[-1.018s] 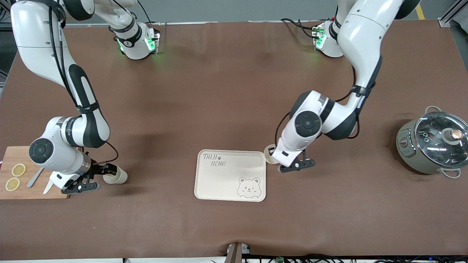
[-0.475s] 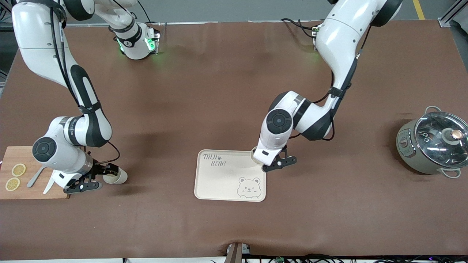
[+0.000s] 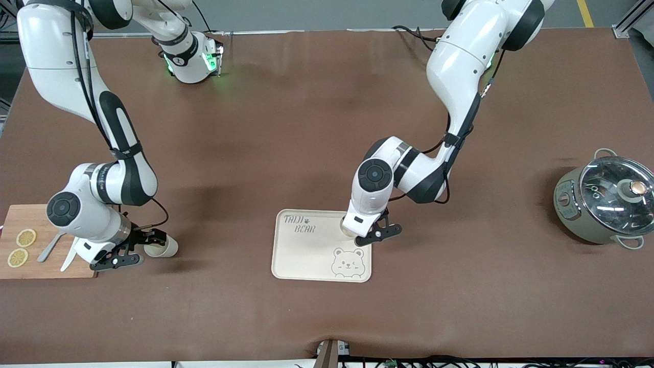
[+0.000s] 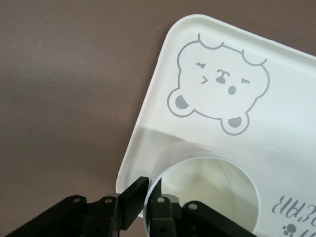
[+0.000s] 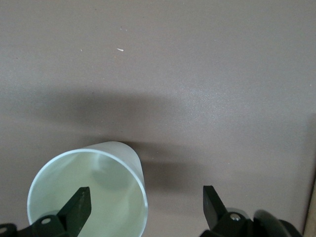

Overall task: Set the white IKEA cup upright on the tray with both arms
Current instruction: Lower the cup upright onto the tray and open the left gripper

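**1 cup in hand, over the tray**

My left gripper [image 3: 369,232] is closed on the rim of a white cup [image 4: 207,195], 1 finger inside the wall and 1 outside, mouth facing up. The cup is plain, smooth and empty. It hangs over the tray [image 3: 306,255], at the edge toward my left arm's end of the table, just above the grey bear face [image 3: 347,261] and beside the grey lettering [image 3: 300,224]. I cannot tell whether its base touches the tray.

My right gripper [image 3: 134,249] waits low at the second cup [image 3: 162,246], with wide-spread fingers: 1 finger [image 5: 76,207] sits inside the mouth, the other stands well clear, so nothing is clamped. This cup is beside the wooden cutting board [image 3: 76,266], which carries 2 lemon slices [image 3: 25,237] and a knife [image 3: 50,248].

A lidded pot [image 3: 605,204] stands near my left arm's end of the table, well apart from the tray.
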Controlling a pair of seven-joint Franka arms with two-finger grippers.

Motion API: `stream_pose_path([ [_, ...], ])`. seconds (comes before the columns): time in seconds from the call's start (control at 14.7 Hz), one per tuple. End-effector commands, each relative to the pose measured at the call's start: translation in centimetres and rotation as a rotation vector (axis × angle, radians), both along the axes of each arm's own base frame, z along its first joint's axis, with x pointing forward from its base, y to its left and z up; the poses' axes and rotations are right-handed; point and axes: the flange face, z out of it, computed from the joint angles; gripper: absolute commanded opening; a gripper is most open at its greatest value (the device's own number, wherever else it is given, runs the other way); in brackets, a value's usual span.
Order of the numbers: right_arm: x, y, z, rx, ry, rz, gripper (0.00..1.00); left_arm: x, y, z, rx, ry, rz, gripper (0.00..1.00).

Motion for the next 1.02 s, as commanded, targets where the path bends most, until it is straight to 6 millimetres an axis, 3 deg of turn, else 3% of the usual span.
stream_pose_path([
  [0.0, 0.0, 0.0, -0.2, 0.002, -0.007, 0.013, 0.99, 0.3, -1.0, -0.3, -0.006, -0.040, 0.013, 0.00],
  [0.27, 0.0, -0.1, -0.2, 0.001, -0.006, 0.036, 0.62, 0.4, -1.2, -0.8, 0.002, -0.064, 0.004, 0.00],
  [0.34, 0.0, -0.2, -0.2, 0.001, -0.006, 0.037, 0.53, 0.4, -1.1, -0.8, 0.007, -0.067, -0.012, 0.10],
  [0.41, 0.0, -0.1, -0.2, 0.002, -0.006, 0.038, 0.45, 0.4, -0.9, -0.9, 0.028, -0.071, -0.060, 0.56],
  [0.48, 0.0, 0.0, -0.2, 0.002, -0.006, 0.040, 0.37, -0.2, -1.6, -0.9, 0.057, -0.081, -0.113, 0.88],
  [0.54, 0.0, 0.0, -0.2, 0.002, -0.006, 0.040, 0.28, -0.8, -2.1, -1.1, 0.089, -0.086, -0.137, 1.00],
  [0.95, 0.0, 0.2, -0.1, 0.001, -0.008, 0.043, 0.01, -0.8, -0.6, 0.8, 0.151, -0.018, -0.088, 1.00],
])
